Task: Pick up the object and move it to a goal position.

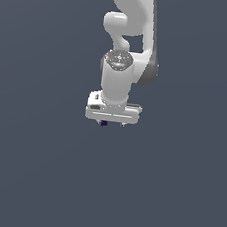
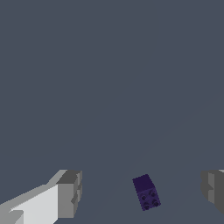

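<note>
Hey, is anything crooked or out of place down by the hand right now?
Only slightly: the small purple block sits turned at an angle between the open fingers of the hand, not square to them. Nothing looks damaged or spilled.

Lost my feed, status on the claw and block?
Claw open, fingers apart. Purple block between them, not gripped. Nothing in the way.
</note>
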`<control>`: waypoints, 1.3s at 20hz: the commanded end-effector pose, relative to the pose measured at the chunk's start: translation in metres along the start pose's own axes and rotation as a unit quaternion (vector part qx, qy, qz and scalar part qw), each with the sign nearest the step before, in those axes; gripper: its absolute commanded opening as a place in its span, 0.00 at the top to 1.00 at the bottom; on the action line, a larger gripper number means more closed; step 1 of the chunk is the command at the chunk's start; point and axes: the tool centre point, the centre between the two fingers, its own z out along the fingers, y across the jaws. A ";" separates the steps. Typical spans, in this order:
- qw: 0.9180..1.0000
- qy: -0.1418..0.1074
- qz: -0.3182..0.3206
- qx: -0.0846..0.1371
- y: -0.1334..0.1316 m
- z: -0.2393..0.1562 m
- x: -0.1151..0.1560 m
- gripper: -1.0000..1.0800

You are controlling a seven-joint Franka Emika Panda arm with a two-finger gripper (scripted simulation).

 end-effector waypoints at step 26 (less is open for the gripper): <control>0.999 0.005 -0.040 0.003 0.033 0.022 -0.024 0.04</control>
